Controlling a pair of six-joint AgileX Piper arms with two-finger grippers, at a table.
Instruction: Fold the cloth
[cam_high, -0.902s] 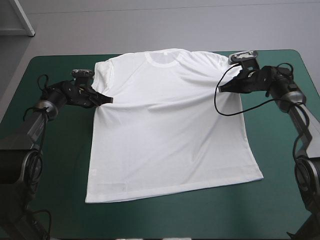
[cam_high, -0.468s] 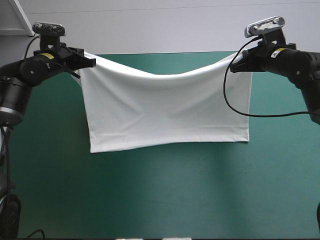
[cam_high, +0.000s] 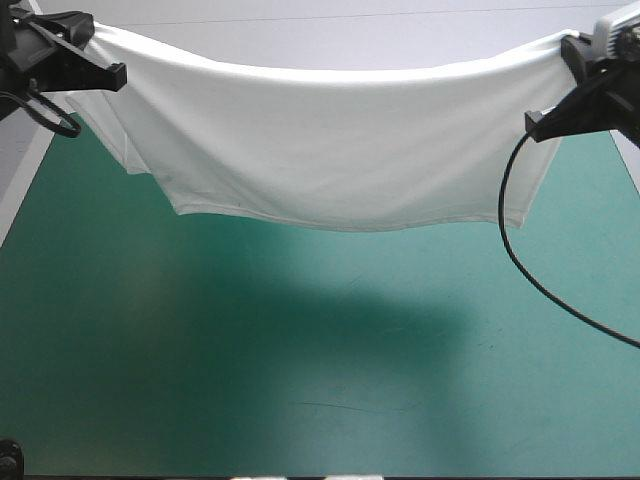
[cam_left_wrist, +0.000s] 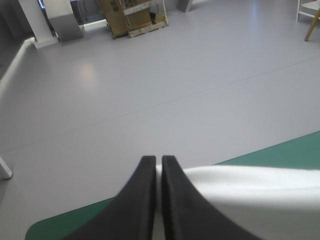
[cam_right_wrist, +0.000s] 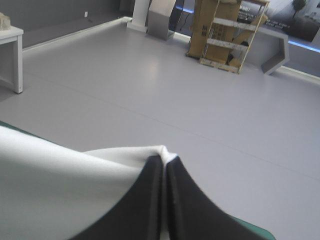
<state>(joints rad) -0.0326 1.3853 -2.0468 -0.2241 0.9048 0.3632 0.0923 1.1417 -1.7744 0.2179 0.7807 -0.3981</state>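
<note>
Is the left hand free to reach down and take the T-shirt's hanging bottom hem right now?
Probably not. The left hand is shut on one raised end of the T-shirt, holding it up opposite the right hand. Nothing blocks the hem, but letting go would drop that side.

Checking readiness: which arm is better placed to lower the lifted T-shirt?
Neither alone, probably: the left gripper and right gripper are each shut on one end of the T-shirt, stretched clear above the table, so both should descend together.
</note>
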